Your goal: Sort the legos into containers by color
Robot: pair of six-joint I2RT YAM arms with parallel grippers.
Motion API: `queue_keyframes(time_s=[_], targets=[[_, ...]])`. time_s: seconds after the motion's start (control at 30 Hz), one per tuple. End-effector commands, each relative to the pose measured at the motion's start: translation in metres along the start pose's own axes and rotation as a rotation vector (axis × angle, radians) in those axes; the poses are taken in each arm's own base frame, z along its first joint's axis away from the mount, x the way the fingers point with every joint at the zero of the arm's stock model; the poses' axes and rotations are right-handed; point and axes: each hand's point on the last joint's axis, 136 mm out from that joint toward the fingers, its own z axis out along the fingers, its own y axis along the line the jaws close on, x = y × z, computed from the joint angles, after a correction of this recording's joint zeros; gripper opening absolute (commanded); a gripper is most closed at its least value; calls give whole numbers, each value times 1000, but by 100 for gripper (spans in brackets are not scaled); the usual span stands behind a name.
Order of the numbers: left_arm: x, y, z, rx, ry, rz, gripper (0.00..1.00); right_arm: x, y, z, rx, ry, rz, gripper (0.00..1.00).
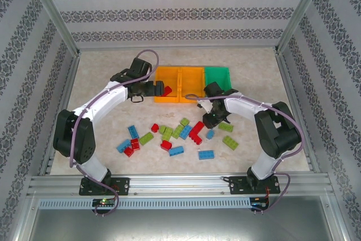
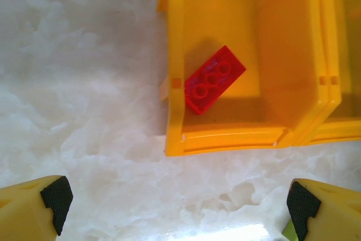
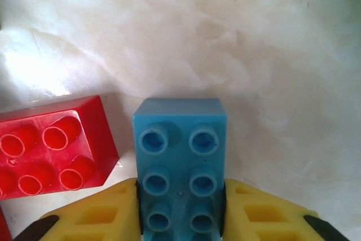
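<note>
In the right wrist view a light blue lego (image 3: 180, 156) lies studs-up on the table, and my right gripper (image 3: 180, 210) is shut on its near end, one yellow finger (image 3: 96, 213) on each long side. A red lego (image 3: 51, 150) sits just left of it. From above, my right gripper (image 1: 212, 123) is down among the scattered legos, at the blue lego (image 1: 210, 134). My left gripper (image 2: 177, 204) is open and empty over bare table, just short of the left orange container (image 2: 175, 83). A red lego (image 2: 214, 80) lies inside that container. The containers (image 1: 179, 75) stand in a row.
The row has two orange bins and a green bin (image 1: 218, 70) at its right end. Loose red, blue and green legos (image 1: 176, 150) are spread across the table's near half. Metal frame posts (image 1: 56, 21) and patterned walls enclose the table.
</note>
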Motion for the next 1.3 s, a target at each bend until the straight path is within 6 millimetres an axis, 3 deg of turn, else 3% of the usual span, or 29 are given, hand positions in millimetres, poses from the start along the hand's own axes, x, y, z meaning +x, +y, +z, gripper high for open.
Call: queue_keyframes(time_s=[0.0, 0.27, 0.47, 0.77, 1.03, 1.27], targets=[[-1, 19, -13, -44, -32, -37, 99, -6, -4, -11, -4, -55, 23, 27], [10, 45, -28, -127, -68, -54, 99, -28, -19, -64, -22, -276, 128, 24], [31, 71, -33, -232, -37, -60, 99, -53, -53, -94, 29, -394, 304, 26], [69, 87, -23, -258, 99, -151, 99, -86, -91, -75, 91, -340, 511, 25], [97, 96, -20, -278, 174, -171, 99, -88, -114, -54, 166, -266, 603, 29], [132, 94, -16, -255, 289, -239, 99, -89, -117, -40, 161, -231, 648, 34]])
